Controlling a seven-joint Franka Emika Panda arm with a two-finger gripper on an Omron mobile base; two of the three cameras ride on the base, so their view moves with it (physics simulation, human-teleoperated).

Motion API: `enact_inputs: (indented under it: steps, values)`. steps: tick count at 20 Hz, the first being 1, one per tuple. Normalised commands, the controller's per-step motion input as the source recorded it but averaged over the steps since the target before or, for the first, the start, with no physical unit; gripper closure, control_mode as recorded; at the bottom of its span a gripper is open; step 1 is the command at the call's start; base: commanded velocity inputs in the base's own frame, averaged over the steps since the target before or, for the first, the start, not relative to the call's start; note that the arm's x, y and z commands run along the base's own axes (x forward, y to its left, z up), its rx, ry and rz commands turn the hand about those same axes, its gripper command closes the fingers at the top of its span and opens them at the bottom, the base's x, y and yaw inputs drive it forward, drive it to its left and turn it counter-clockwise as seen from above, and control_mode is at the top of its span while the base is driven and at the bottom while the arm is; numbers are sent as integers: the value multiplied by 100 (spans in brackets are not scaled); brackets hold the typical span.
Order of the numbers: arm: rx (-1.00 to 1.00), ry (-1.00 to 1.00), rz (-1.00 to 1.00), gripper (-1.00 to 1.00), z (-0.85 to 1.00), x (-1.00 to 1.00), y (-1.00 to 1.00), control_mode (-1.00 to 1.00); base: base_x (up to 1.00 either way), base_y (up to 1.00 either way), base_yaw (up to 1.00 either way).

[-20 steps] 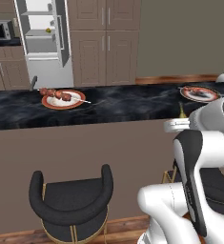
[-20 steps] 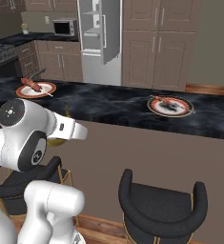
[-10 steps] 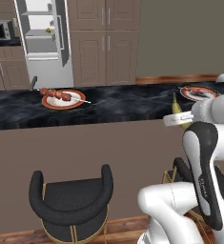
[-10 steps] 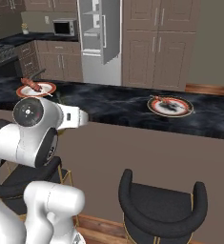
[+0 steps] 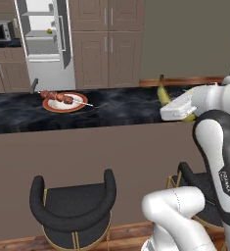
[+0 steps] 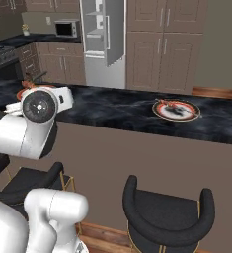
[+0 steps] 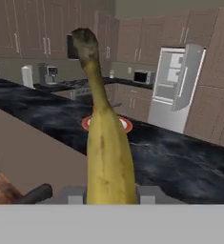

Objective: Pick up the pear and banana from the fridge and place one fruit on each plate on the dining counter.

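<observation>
Fingers of two-finger gripper (image 7: pixel 111 193) clamped on long yellow dark-tipped banana (image 7: pixel 106 152). Long axis points upward, in front of round white red-patterned plate (image 7: pixel 107 124), on glossy black marble counter (image 7: pixel 180 162).

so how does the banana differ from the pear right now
The banana is clamped in the shut tool, out by the dining counter; the pear sits on a shelf in the open fridge. The banana is long and curved with a dark tip; the pear is a small roundish shape. The banana is yellow, the pear more yellow-green. Both are fruits.
</observation>
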Motion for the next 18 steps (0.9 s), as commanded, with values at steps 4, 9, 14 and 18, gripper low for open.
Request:
enact_inputs:
  steps: [4,9,14,18]
  values:
    - [-1,-17,13,100,41,7,72,-100,0,0,0]
    - [-7,5,1,100,24,37,50,-100,0,0,0]
    - [-9,29,10,100,14,48,12,-100,0,0,0]
    - [-8,34,11,100,2,47,1,-100,0,0,0]
